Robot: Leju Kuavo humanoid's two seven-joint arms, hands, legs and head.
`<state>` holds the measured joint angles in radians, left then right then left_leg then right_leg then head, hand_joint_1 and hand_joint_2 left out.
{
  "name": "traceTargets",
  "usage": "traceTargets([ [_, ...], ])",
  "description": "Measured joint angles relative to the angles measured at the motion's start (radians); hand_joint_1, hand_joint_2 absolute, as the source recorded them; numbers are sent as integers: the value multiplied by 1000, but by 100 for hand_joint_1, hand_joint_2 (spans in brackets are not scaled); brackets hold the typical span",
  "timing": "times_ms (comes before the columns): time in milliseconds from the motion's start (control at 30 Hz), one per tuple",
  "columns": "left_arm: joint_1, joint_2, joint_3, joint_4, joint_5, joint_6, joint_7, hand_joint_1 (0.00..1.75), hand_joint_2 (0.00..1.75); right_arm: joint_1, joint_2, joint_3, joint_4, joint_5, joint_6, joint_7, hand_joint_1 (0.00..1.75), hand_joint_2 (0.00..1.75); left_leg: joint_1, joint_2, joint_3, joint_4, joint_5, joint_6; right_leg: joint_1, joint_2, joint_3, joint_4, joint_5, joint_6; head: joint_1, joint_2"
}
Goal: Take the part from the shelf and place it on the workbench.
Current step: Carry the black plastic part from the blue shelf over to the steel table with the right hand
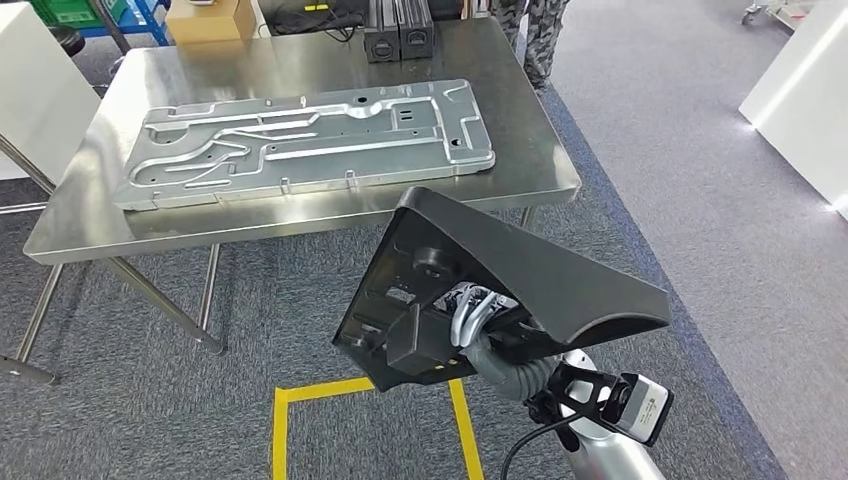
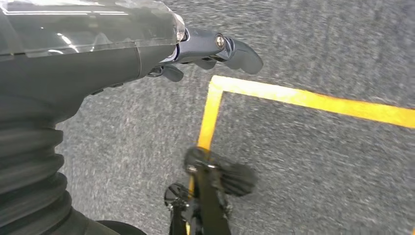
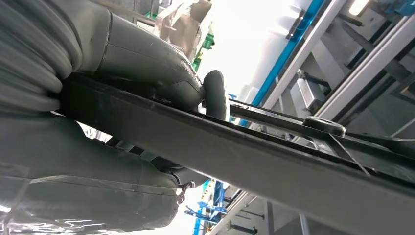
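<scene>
Observed in the head view: the right robot hand (image 1: 470,318) grips the black part (image 1: 520,285), a flat wedge-shaped panel carried tilted, at lower centre-right of the frame and over the carpet, short of the table (image 1: 540,150). The part's long axis runs from lower left to right of the frame, its upper corner pointing toward the table's near edge. The table lies up and left of the hand; a large stamped metal plate (image 1: 300,140) occupies most of its middle, leaving bare steel along the near edge and right side. The right wrist view confirms fingers (image 3: 215,93) wrapped over the part's edge. The left robot hand (image 2: 215,49) hangs over the floor, holding nothing, fingers loosely curled; judged the farther and idle one.
</scene>
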<state>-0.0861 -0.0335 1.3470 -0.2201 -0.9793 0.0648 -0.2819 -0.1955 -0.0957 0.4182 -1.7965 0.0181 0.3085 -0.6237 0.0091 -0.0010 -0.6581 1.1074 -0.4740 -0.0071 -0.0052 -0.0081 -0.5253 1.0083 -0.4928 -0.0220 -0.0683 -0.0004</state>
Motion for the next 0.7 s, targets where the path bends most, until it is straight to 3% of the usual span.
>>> traceTargets([
  [67, 1, 0, 0, 0, -1, 0, 0, 0, 175, 0, 0, 0, 7, -1, -1, 0, 171, 175, -6, 2, 11, -71, 67, 9, 3, 2, 9, 3, -16, 10, 0, 0],
  [167, 1, 0, 0, 0, 2, 0, 0, 0, 175, -1, 0, 1, 13, -2, -2, 0, 171, 175, -5, -1, 18, -81, 74, 20, 4, 4, 16, -1, -33, 28, 0, 0],
  [233, -2, -3, 0, 0, 3, 0, -1, 0, 175, -5, 0, 1, 14, -3, -2, 0, 171, 175, -1, -3, 32, -93, 73, 28, 3, 5, 2, 38, -58, 38, 0, 0],
  [267, -3, -4, 0, 0, 3, 0, -2, 0, 175, -6, 0, 2, 15, -3, -2, 0, 171, 175, 0, -4, 39, -97, 70, 32, 1, 6, -25, 88, -81, 41, 0, 0],
  [333, -4, -4, 0, 0, 3, 0, -4, 0, 175, -7, 0, 2, 17, -4, -3, 0, 171, 175, -1, -5, 49, -99, 60, 38, 0, 6, -109, 222, -124, 44, 0, 0],
  [367, -4, -4, 0, 0, 2, -1, -5, 0, 175, -7, 0, 2, 19, -4, -3, 0, 171, 175, -1, -6, 55, -99, 54, 38, -1, 6, -144, 265, -124, 46, 0, 0],
  [400, -4, -4, 0, 0, 2, -1, -6, 0, 175, -7, 0, 2, 20, -4, -3, 0, 171, 175, -1, -8, 63, -98, 47, 38, -1, 6, -164, 275, -105, 46, 0, 0],
  [433, -4, -4, 0, 0, 1, -1, -6, 0, 175, -8, 0, 2, 21, -4, -3, 0, 171, 175, -1, -10, 72, -97, 40, 37, -2, 6, -164, 244, -67, 46, 0, 0],
  [500, -5, -4, 0, 0, 0, -1, -6, 0, 175, -10, 0, 2, 21, -6, -3, 0, 171, 175, -2, -14, 91, -95, 24, 33, -2, 7, -124, 118, 24, 41, 0, 0],
  [533, -6, -4, 0, 0, 0, -1, -6, 0, 175, -13, 0, 2, 21, -7, -1, 0, 171, 175, -4, -15, 98, -93, 16, 28, -1, 8, -103, 63, 51, 37, 0, 0],
  [600, -8, -4, 0, 0, 3, 1, -5, 0, 175, -16, 0, 2, 21, -10, 3, 0, 171, 175, -6, -17, 103, -93, 6, 19, 2, 9, -85, 17, 57, 28, 0, 0],
  [700, -8, -5, 0, 0, 5, 2, -6, 0, 175, -19, 0, 2, 20, -13, 9, 0, 171, 175, -6, -16, 106, -86, -8, 3, -2, 10, -74, 5, 52, 12, 0, 0],
])
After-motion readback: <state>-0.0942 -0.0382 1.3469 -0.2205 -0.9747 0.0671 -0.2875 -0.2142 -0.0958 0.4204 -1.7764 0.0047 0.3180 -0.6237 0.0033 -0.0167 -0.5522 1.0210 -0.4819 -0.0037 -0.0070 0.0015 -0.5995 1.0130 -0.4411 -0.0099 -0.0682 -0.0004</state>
